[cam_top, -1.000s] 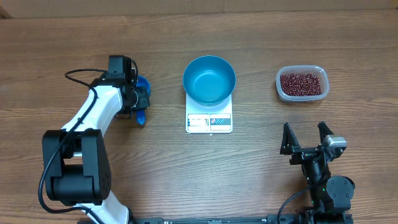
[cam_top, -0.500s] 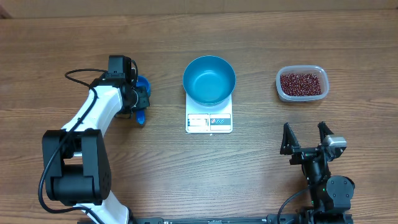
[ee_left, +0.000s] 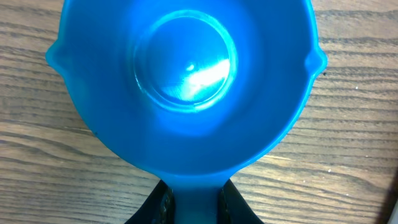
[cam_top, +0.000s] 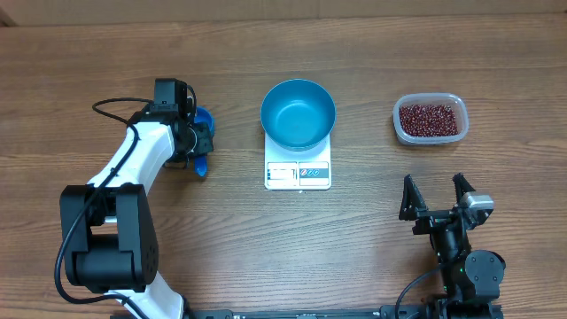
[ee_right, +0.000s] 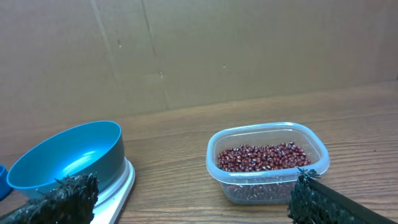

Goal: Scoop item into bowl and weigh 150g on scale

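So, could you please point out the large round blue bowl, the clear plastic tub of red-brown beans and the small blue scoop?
Large round blue bowl (cam_top: 298, 112), overhead view, inner floor.
Clear plastic tub (ee_right: 314, 146), right wrist view, right rim.
Small blue scoop (ee_left: 186, 62), left wrist view, cup's floor.

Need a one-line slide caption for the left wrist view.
Left tool closing on the handle of the empty blue scoop resting on the wooden table.

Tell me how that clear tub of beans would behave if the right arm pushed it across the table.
The clear tub looks thin-walled, so it would probably flex if squeezed. It sits flat and low on the table, so it would likely slide rather than tip. The beans are loose and there is no lid, so a sharp shove could spill some.
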Robot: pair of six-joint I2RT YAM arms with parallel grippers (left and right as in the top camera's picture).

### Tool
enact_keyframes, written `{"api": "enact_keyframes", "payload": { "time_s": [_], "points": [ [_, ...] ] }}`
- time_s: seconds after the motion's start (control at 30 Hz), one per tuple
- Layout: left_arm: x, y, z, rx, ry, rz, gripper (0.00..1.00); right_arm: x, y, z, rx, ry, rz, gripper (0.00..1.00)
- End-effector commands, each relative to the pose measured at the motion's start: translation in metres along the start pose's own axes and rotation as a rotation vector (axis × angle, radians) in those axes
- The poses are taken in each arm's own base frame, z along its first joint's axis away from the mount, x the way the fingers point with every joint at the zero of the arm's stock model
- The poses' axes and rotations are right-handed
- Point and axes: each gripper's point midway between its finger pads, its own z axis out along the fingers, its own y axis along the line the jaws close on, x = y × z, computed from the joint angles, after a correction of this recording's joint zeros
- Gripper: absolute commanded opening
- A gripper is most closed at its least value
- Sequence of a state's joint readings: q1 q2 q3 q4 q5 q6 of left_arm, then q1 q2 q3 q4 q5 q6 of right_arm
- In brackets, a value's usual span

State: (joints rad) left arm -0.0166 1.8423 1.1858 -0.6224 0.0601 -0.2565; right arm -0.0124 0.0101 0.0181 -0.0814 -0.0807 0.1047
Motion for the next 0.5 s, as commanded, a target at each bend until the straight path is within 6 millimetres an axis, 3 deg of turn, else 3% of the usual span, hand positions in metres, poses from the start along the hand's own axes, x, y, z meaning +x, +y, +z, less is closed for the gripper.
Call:
{"api": "enact_keyframes", "payload": {
  "time_s": [0.0,0.17,0.47],
  "points": [
    [-0.013,-0.010,-0.023,0.038,-0.054,0.002,0.11,0.002,0.000,0.000,-0.001,-0.002,0.002,1.00],
    [-0.022,-0.014,-0.051,0.057,-0.123,0.002,0.11,0.002,0.000,0.000,-0.001,-0.002,0.002,1.00],
    [-0.036,-0.026,-0.120,0.139,-0.284,-0.086,0.08,0.002,0.000,0.000,-0.001,-0.002,0.002,1.00]
  ]
}}
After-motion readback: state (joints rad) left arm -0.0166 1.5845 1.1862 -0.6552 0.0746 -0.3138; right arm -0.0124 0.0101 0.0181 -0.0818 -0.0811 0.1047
